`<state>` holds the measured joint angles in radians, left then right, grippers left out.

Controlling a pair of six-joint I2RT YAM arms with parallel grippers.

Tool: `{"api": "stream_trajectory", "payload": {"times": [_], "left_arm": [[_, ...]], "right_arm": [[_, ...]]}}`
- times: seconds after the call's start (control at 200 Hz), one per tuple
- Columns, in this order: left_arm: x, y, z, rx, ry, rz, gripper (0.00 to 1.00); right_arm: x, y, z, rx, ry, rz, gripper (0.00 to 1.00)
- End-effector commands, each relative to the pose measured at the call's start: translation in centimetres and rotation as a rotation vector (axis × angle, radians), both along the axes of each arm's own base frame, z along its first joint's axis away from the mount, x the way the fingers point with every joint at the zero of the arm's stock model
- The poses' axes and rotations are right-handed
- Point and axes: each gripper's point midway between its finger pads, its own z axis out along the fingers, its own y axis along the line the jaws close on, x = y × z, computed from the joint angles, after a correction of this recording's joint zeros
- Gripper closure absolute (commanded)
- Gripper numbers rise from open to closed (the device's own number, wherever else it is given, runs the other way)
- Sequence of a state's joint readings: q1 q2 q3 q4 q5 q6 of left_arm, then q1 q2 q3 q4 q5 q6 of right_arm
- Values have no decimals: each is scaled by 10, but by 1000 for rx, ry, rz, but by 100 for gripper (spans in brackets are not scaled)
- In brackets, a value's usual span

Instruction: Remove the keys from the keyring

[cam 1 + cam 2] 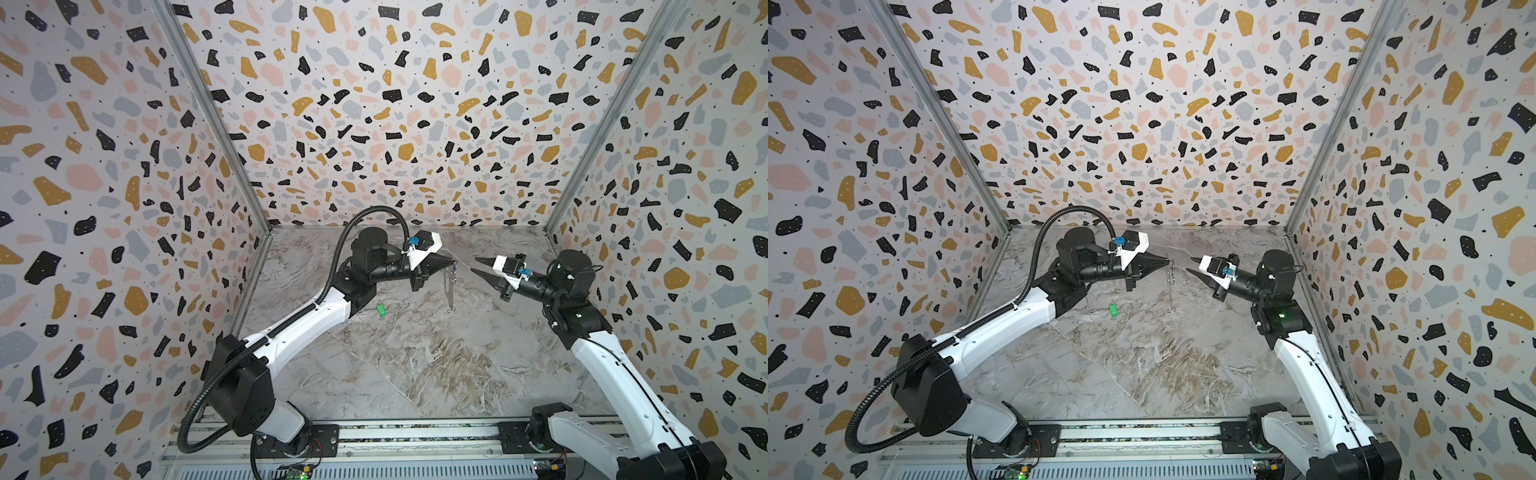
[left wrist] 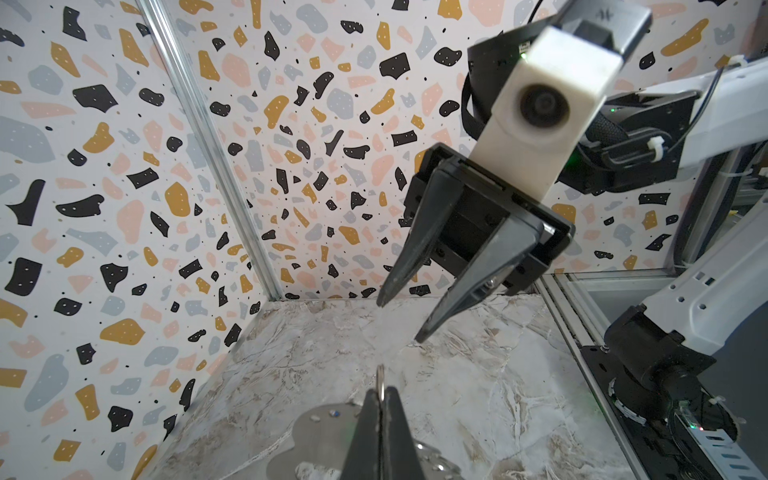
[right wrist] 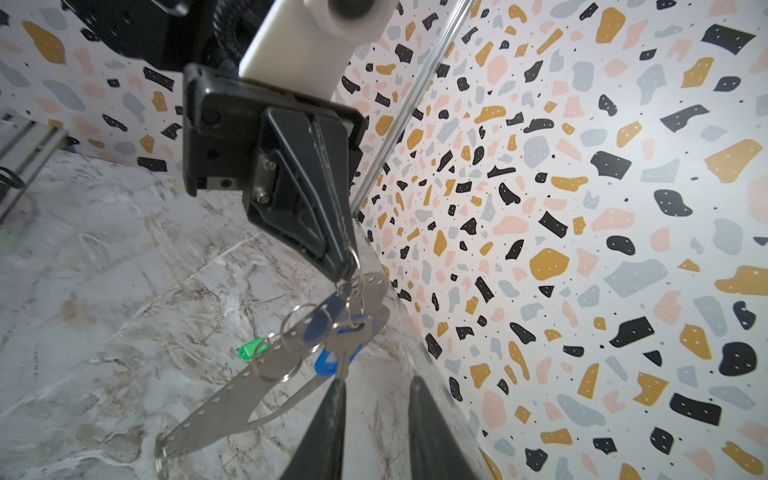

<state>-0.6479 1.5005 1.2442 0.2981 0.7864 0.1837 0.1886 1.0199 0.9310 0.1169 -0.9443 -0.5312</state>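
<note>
At the left end effector [image 1: 451, 261]: jaws clamped tight on a thin wire ring [image 2: 380, 384] at the top of the keyring [image 3: 232, 395], held clear of the bench [image 1: 415, 365]. Hangs toward 6 o'clock from the pinched tips, edge-on as a thin line in both top views. Reads as a silvery slotted plate in the right wrist view.

On its upper rings: a blue tag [image 3: 327, 365], partly hidden behind the plate, and a metal key [image 3: 348, 338] in front of it. Both too small to make out in the top views.

Loose on the bench at 9 o'clock of the plate's lower end, well apart: the green tag [image 1: 380, 310].

At 3 o'clock of the left tips: the right end effector [image 1: 474, 265], jaws narrowly parted, gripping nothing.

Plate cut off by the frame edge in the left wrist view. Cannot tell whether the key's tip touches a right fingertip.
</note>
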Motion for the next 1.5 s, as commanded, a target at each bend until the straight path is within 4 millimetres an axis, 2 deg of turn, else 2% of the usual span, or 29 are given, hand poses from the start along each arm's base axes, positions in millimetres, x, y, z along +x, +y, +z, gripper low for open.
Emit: {"api": "stream_trajectory", "payload": {"times": [0.0,0.34,0.941,1.081,1.497], "left_arm": [[-3,2,22,-23,-83,-22,100],[-7,0,19,-3,-105,-39,100],[-15,-5,8,66,-131,-66,100],[-15,-5,7,76,-137,-69,100],[-17,-6,5,94,-146,-74,100]], "right_arm": [[-15,8,17,44,32,123,75],[-14,19,10,55,131,213,77],[-8,33,3,56,212,235,79],[-4,34,-3,46,243,234,83],[-7,35,-3,42,245,251,90]]}}
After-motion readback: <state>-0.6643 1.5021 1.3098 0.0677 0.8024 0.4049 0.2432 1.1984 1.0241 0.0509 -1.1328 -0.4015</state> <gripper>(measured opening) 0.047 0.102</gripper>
